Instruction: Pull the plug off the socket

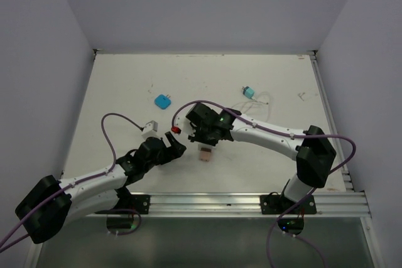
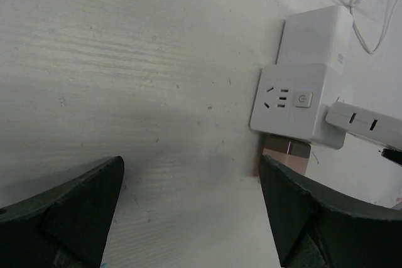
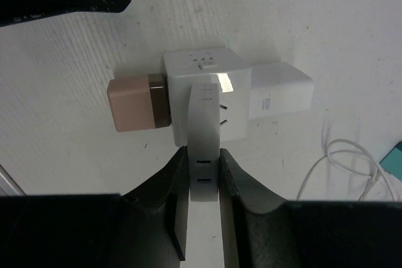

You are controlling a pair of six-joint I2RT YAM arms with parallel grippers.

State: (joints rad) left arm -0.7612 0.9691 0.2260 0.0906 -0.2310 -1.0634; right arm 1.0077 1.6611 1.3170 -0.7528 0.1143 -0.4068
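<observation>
**Right hand clamped on the plug, left hand wide beside the socket**

At the left, the left hand [image 1: 176, 147] hangs low over the bench [image 1: 125, 86]. Its fingers [image 2: 63, 218] are spread wide and hold nothing. A blue square pad [image 1: 163, 101] lies farther back.

The socket [image 2: 287, 101] rests on the bench near the middle. It is just ahead of the left hand's open fingers and under the right hand [image 1: 204, 137]. A pink block [image 3: 134, 103] sits against one side of it and a larger white block [image 3: 279, 95] against the opposite side. A flat white plug [image 3: 204, 114] stands out from the socket's face toward the right wrist camera, seated against that face.

The right hand is closed narrow on this flat white plug, with one dark finger pressing each long side.

Farther right and back, a teal plug [image 1: 248, 91] lies well apart from the socket.
</observation>
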